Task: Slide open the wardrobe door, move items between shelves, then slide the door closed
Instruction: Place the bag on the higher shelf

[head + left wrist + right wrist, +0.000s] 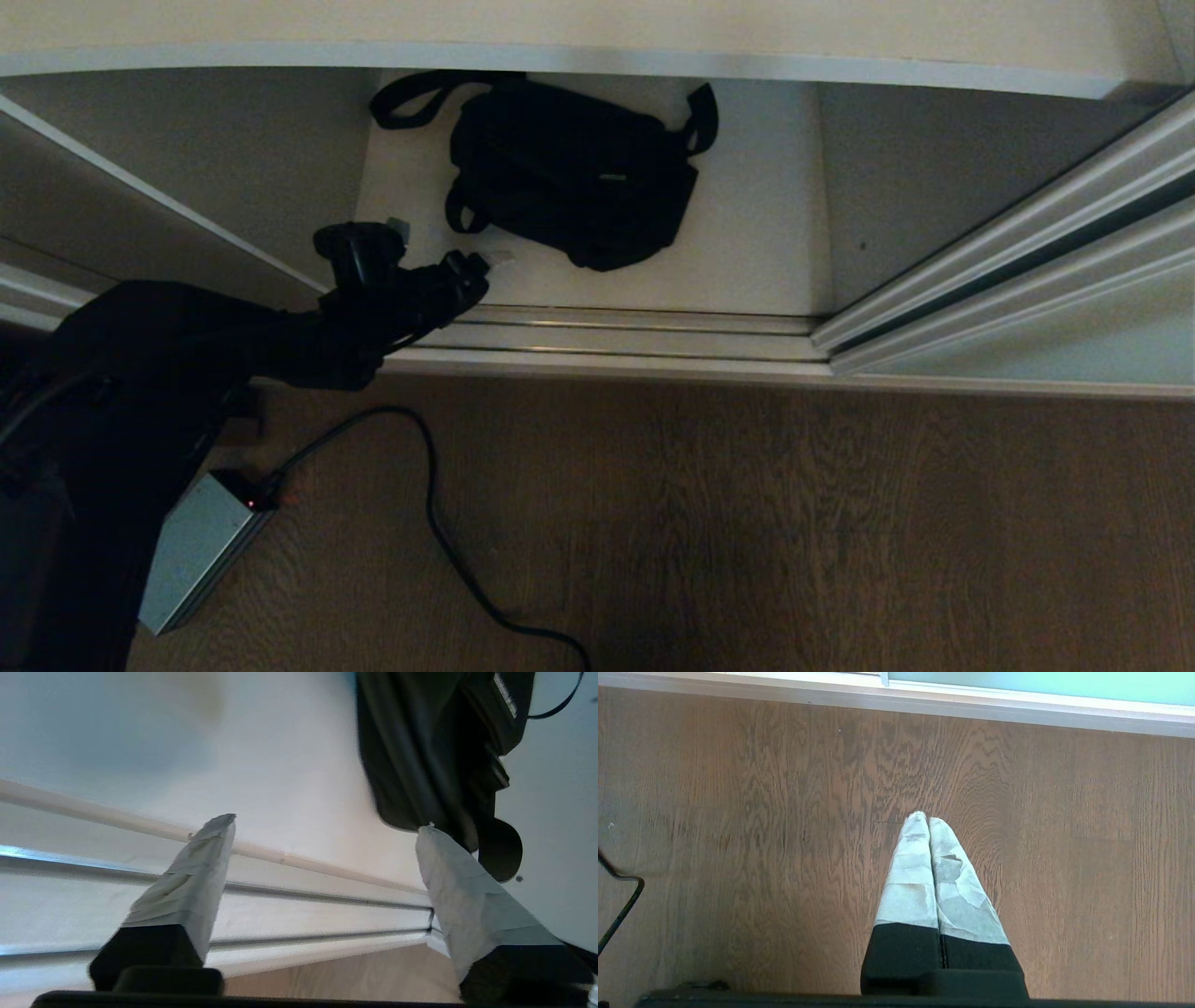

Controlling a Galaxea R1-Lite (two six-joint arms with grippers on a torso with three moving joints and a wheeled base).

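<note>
The wardrobe stands open, and its bottom white shelf point(747, 233) holds one thing: a black bag point(571, 177) lying flat near the middle of the board, its straps looped out toward the back and both sides. Above it, the pale front edge of a higher shelf point(597, 58) crosses the top of the head view; what lies on that one cannot be seen. The sliding wardrobe door point(1055, 336) is pushed aside to the right, its frosted green-tinted panel and cream frame running diagonally over the grooved floor track point(635, 331).

The left gripper point(446, 252) reaches in low over the track at the left front of the bottom shelf, just beside the bag's near corner. In the left wrist view its taped fingers point(196, 877) stand wide apart with nothing between them, the bag point(430, 751) just beyond one tip.

The right gripper point(928, 820) hangs over the wooden floor point(738, 835), fingers pressed together and empty
</note>
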